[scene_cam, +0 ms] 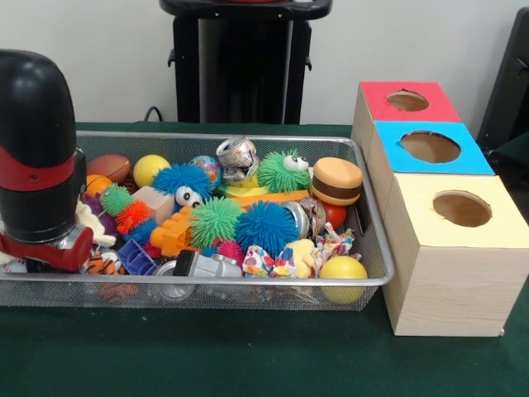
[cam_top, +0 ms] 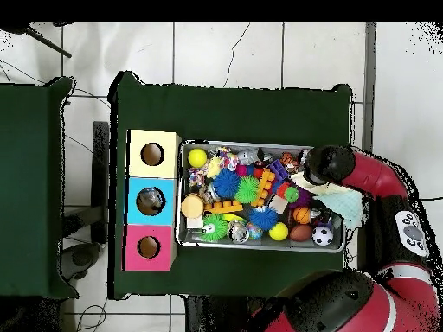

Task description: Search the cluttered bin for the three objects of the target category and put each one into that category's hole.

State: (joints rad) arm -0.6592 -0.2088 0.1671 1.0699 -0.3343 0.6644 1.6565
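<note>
The silver wire-mesh bin point(scene_cam: 374, 279) stands on the green table, full of small toys; it also shows in the overhead view point(cam_top: 260, 245). In it lie blue spiky balls point(scene_cam: 266, 226), green spiky balls point(scene_cam: 215, 220), a toy burger point(scene_cam: 335, 180), yellow balls point(scene_cam: 343, 268) and a brown football point(scene_cam: 109, 167). My gripper point(scene_cam: 48, 248) reaches down into the bin's left end in the front view, under the black and red wrist point(scene_cam: 37, 157). From overhead the gripper point(cam_top: 325, 166) is over the bin's right end. Its lower part is hidden among the toys.
Three wooden boxes stand in a row beside the bin, each with a round hole in its top: red point(scene_cam: 407, 101), blue point(scene_cam: 430, 146), yellow point(scene_cam: 461, 208). They also show in the overhead view point(cam_top: 150, 201). The robot's pedestal point(scene_cam: 244, 62) stands behind the table.
</note>
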